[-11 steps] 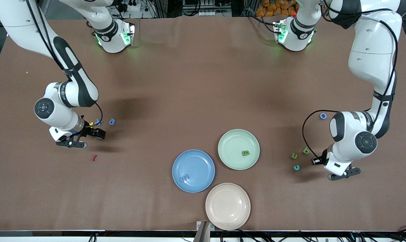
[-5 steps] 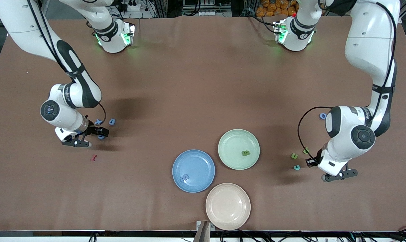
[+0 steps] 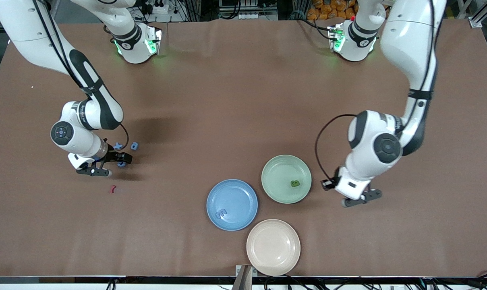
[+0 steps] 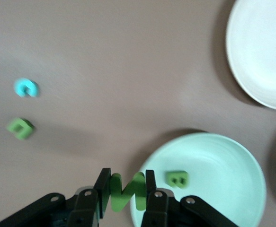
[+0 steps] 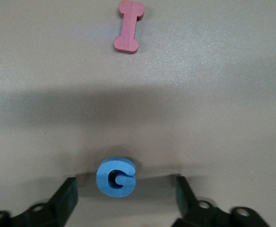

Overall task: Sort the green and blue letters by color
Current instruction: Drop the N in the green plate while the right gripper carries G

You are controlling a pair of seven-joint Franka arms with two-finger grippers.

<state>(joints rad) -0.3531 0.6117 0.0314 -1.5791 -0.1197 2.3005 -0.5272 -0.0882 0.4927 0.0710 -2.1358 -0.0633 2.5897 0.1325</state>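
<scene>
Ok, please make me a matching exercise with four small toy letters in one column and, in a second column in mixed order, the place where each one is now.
Column 1
1. zigzag green toy letter
2. blocky green letter B
3. blue letter G
4. blue letter on blue

Column 2
a. lying on the round blue plate
b. clamped in the left gripper, over the edge of the green plate
c. on the table between the open fingers of the right gripper
d. lying on the round light green plate

Pairs: 1-b, 2-d, 3-c, 4-a
</scene>
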